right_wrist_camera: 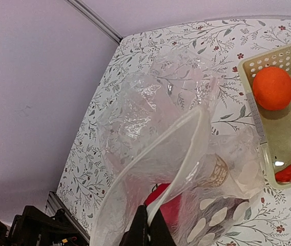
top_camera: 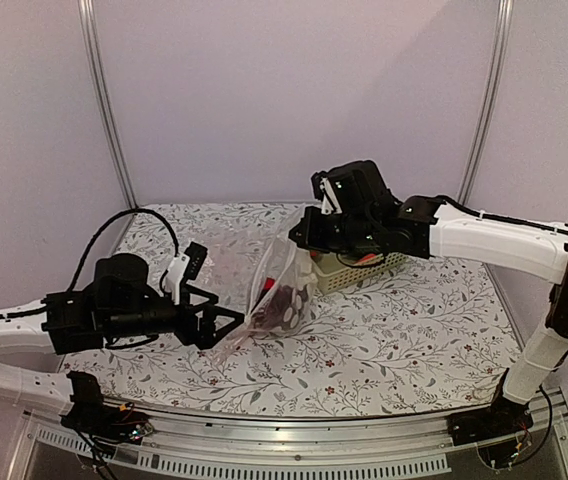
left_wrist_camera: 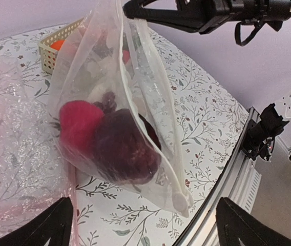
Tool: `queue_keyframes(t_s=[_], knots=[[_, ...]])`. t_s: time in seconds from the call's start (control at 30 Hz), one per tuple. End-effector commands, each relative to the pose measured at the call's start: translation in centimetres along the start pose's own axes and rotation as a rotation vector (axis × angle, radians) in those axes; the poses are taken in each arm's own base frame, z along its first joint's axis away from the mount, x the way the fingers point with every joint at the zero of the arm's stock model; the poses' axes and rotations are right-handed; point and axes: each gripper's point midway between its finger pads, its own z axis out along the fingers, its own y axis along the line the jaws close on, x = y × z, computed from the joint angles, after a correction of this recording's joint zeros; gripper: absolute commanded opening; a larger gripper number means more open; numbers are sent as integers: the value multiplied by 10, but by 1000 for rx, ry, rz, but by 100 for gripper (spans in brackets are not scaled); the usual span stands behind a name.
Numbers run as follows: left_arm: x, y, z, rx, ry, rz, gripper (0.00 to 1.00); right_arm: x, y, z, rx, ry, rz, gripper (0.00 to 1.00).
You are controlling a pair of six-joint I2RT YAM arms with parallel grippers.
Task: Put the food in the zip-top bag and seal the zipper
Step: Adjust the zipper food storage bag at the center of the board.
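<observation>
Two arms meet over the flowered bench (top_camera: 414, 330) in the top view. The right hand (top_camera: 300, 238), just above centre, is pinched closed on the upper edge of the dotted zip-top bag (top_camera: 282, 285). The bag hangs down to the bench with dark contents in its bottom. The left hand (top_camera: 216, 292), left of centre, stands wide beside the bag and holds nothing. A cream basket (top_camera: 349, 275) sits just behind the bag.

From the left wrist, that hand's fingers (left_wrist_camera: 48, 225) sit far apart in the bottom corners. The bag fills the middle; inside it, the red fruit (left_wrist_camera: 79, 125) lies against the purple grapes (left_wrist_camera: 127, 151). The zipper (left_wrist_camera: 130, 110) runs as a pale strip down the bag. A plain clear bag (left_wrist_camera: 12, 154) lies at the left edge.

From the right wrist, the fingers (right_wrist_camera: 141, 230) at bottom centre clamp the zipper strip, and the bag's mouth gapes above them. An orange fruit (right_wrist_camera: 272, 88) rests in the basket at right.
</observation>
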Motion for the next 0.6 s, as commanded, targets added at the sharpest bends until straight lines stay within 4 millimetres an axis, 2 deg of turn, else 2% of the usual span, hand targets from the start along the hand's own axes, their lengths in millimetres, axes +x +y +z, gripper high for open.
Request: queue_keyframes(t_s=[0.0,0.13,0.3,0.5,0.57], knots=[[8,-19,-3,69,-24,-63,98,-10,0,3,27,-36,13,0],[13,-26,2,83,0,-66,94,-10,0,5,31,-33,11,0],[17,-29,15,69,52,-62,71,-7,-2,7,40,-22,8,0],[16,-24,25,11,65,-52,58,-4,-3,9,40,-12,7,0],[14,-23,25,5,51,-56,50,-4,-3,8,39,-11,5,0]])
